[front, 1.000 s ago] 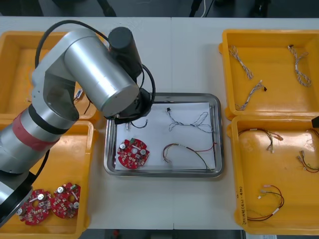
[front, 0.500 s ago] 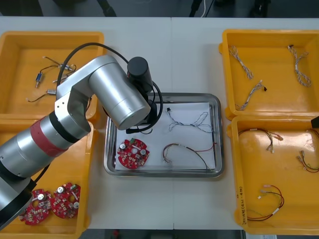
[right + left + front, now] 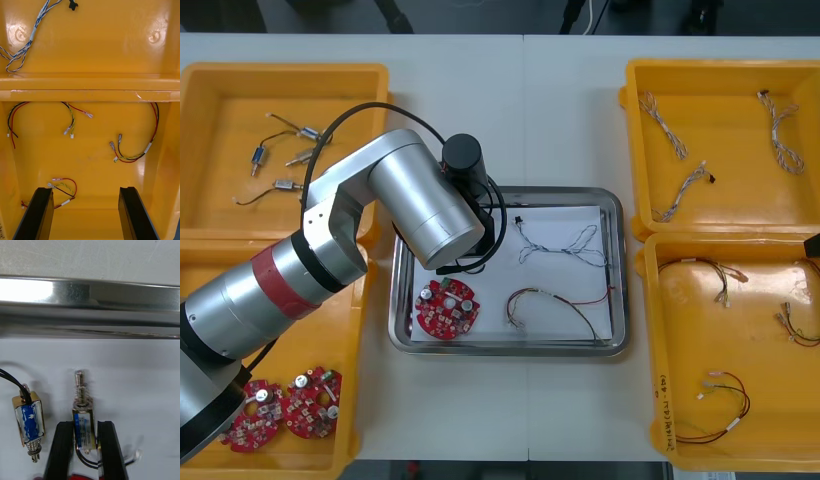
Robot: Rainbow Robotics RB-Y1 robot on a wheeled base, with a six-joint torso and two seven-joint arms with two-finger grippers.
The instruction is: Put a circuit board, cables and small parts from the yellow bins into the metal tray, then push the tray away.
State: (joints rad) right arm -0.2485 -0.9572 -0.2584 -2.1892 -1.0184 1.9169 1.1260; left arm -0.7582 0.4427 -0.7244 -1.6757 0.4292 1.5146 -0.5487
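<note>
Left wrist view: left gripper [image 3: 85, 427] clamped to the width of a small metal part [image 3: 83, 420] (brass frame, blue-wrapped coil, sprung steel pin) at the white floor near the metal tray's [image 3: 90, 296] far left corner, just beside a second small metal part [image 3: 30, 420]. Could drag it along on release by snagging the thin black leads curling under the grip, or nudge the neighbour towards the shiny rolled rim. Right gripper [image 3: 85, 195] open, idle above the near right yellow bin [image 3: 90, 165] of red and yellow cables [image 3: 131, 157].

The tray wall [image 3: 90, 311] stands close ahead of the left gripper [image 3: 85, 426] and its small metal part [image 3: 83, 416], a second part [image 3: 29, 420] crowds one finger, and the other side is free.
</note>
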